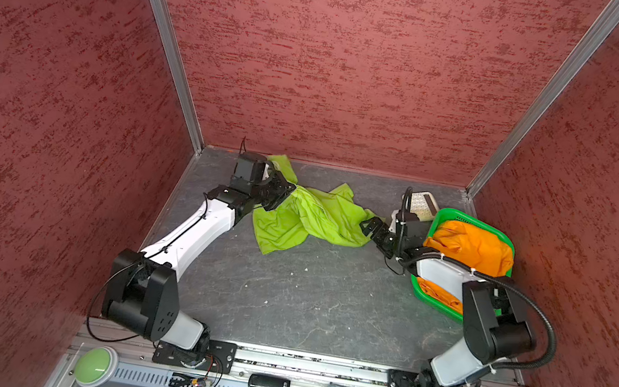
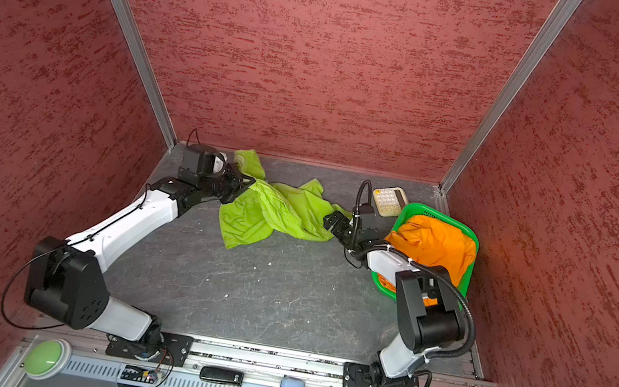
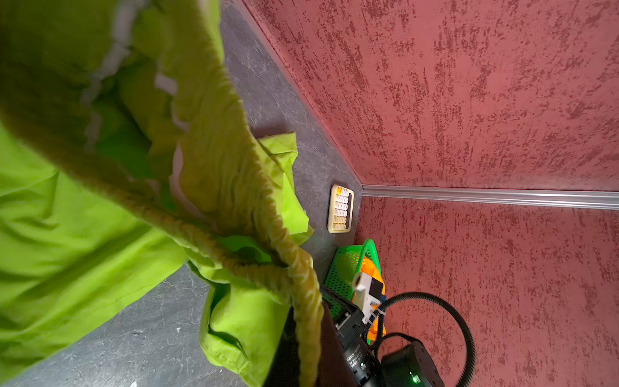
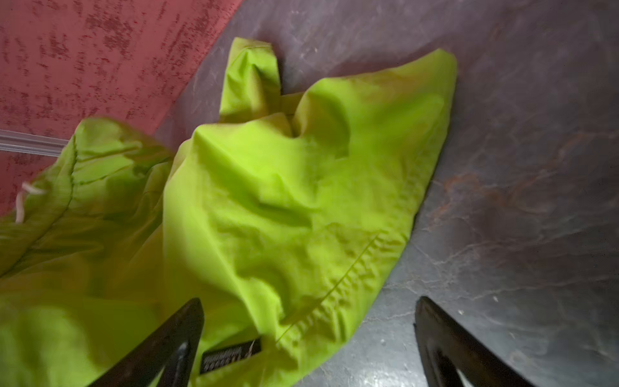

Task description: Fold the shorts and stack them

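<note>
- Both top views show the grey tabletop, bare across the near half, with all the action at the far end.
- The lime green shorts sprawl crumpled across the far middle of the table, one end raised towards the left.
- Far right sits the green basket, partly hidden by the right arm.
- Inside it, the orange shorts are heaped up above the rim.
- The left gripper is clamped tight on the lime shorts' gathered waistband at the far left.
- The right gripper has its jaws spread wide and holds nothing. It is at the right edge of the lime shorts, one finger over fabric and one over table.
- A small beige keypad lies at the far edge, just beside the basket.
</note>
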You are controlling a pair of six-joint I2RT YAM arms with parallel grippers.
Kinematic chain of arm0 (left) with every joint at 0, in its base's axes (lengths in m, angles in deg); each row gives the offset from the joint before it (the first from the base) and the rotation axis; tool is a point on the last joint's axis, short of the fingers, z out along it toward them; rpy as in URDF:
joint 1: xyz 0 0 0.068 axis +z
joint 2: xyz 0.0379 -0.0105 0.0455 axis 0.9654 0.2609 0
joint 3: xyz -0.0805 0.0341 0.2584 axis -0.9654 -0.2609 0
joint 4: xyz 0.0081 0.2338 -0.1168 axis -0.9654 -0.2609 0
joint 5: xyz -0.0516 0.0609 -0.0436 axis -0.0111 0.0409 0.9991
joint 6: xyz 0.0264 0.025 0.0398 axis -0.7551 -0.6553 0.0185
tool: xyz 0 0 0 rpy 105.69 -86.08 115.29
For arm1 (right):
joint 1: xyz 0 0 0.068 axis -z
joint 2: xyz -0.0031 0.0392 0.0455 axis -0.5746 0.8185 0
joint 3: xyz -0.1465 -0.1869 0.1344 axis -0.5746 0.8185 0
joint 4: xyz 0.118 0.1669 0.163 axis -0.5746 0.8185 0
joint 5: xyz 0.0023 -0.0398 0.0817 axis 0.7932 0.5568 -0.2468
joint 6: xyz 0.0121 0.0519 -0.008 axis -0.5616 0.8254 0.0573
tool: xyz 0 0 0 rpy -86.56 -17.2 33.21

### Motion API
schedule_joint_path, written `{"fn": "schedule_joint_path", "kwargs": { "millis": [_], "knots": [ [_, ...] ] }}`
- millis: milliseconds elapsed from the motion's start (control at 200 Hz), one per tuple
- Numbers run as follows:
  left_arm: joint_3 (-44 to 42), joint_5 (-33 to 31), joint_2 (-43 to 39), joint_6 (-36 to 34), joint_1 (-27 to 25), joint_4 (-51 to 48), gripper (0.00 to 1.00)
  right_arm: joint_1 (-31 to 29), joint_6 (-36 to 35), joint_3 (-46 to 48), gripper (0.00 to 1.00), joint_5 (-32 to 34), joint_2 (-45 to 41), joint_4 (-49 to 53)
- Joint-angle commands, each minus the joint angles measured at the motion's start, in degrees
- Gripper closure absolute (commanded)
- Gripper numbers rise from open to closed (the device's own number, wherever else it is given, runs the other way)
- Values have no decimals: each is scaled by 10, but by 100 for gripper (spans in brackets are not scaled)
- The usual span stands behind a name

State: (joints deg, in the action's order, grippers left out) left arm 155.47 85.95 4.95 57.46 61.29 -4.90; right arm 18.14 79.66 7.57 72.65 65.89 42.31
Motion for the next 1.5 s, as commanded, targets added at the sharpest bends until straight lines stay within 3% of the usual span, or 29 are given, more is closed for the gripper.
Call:
{"fn": "schedule_joint_path", "kwargs": {
  "millis": [0,266,461,556,691,756,897,1082,1187,1288,1378,1498],
  "knots": [
    [-9,15,-9,-24,20,-30,100,-11,33,4,1,4,11,-39],
    [-11,44,-34,-27,67,-29,100,-34,43,25,4,42,35,-59],
    [-13,53,-60,-32,82,-41,100,-34,36,-34,12,42,97,-61],
    [-17,58,-70,-37,88,-49,100,-33,38,-66,30,44,130,-61],
    [-18,67,-76,-43,104,-50,100,-26,31,-117,86,56,144,-53],
    [-13,77,-67,-44,116,-44,100,-14,11,-171,100,59,136,-12],
    [54,112,11,-41,150,-28,100,18,-52,-321,100,85,91,103],
    [319,195,150,-8,175,-41,100,65,-138,-507,100,136,20,239],
    [481,208,180,-13,192,-61,100,86,-187,-520,100,159,-56,255],
    [602,251,209,-12,227,-93,100,103,-221,-462,100,188,-154,244],
    [572,289,188,-14,251,-102,100,116,-225,-386,100,177,-219,232],
    [323,278,88,-42,266,-61,100,118,-215,-274,100,141,-253,233]
  ]
}}
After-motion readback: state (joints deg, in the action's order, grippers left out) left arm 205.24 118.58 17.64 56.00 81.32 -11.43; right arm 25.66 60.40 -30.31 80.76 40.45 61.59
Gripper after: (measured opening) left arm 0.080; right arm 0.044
